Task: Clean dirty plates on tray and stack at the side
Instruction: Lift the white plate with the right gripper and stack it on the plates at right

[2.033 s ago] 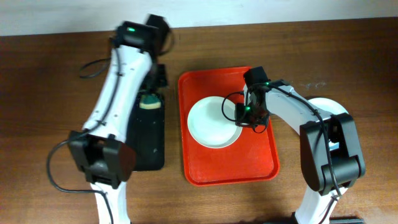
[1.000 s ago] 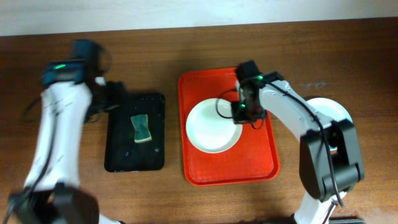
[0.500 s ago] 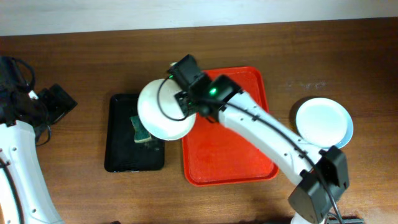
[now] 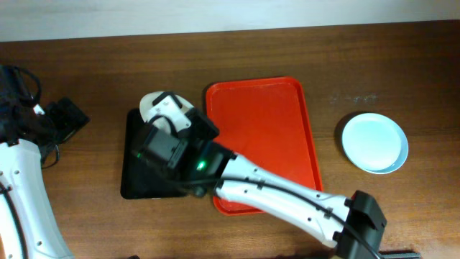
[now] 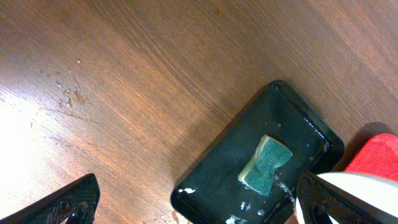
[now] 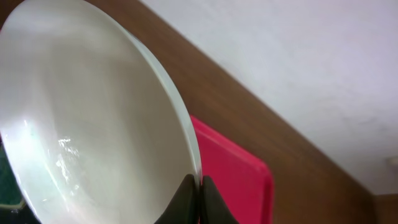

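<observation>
Plate (image 6: 93, 124), clamped by its rim in the right gripper (image 6: 194, 186) and tilted over the black tray (image 4: 133, 180), would best be held steady while the left gripper (image 5: 196, 186), spread wide, fetches the sponge (image 5: 266, 163).

Red tray (image 4: 287, 115): upper bed unoccupied, open from above. Black tray (image 4: 131, 180): blocked by right arm (image 4: 273, 188) and tilted plate (image 4: 154, 102). Stacked plates (image 4: 374, 142): well apart, right.

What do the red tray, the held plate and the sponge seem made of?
Red tray: probably moulded plastic, smooth, uniform colour, rounded rim. Plate: glossy, ceramic or melamine, showing bright reflections. Sponge: likely foam, green face over a paler layer.
</observation>
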Robot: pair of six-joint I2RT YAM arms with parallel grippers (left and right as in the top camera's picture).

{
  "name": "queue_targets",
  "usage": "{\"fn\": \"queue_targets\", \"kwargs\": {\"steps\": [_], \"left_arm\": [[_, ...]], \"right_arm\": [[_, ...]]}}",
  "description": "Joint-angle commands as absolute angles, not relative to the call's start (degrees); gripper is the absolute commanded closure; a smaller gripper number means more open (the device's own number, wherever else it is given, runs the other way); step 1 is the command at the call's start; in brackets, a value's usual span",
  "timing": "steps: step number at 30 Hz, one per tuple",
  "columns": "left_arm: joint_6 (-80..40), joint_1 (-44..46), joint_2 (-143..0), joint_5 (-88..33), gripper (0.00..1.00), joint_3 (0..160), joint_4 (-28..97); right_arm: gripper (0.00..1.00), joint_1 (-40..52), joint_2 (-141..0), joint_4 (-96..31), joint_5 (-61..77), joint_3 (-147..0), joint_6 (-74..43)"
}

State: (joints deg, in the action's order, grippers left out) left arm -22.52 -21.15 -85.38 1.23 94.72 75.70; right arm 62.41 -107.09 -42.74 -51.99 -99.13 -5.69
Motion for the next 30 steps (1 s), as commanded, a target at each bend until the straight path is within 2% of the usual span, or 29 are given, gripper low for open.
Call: {"fn": "queue_targets", "kwargs": {"steps": [1,11,30], "left_arm": [[-22.6,-21.4,-84.8,0.6,0.01,94.8,75.7],[-22.7,-21.5,-84.8,0.6,0.01,94.8,75.7],[-22.7,-21.5,-84.8,0.6,0.01,94.8,75.7]], "right_arm": [[0.96,65.3,-107.1,-42.2,-61.1,-100.3,-3.5],[0.96,69.8,-107.1,-42.2,-65.1,-100.3,-3.2],[0.96,69.8,-107.1,-40.8,-64.8,-100.3,-0.6]]}}
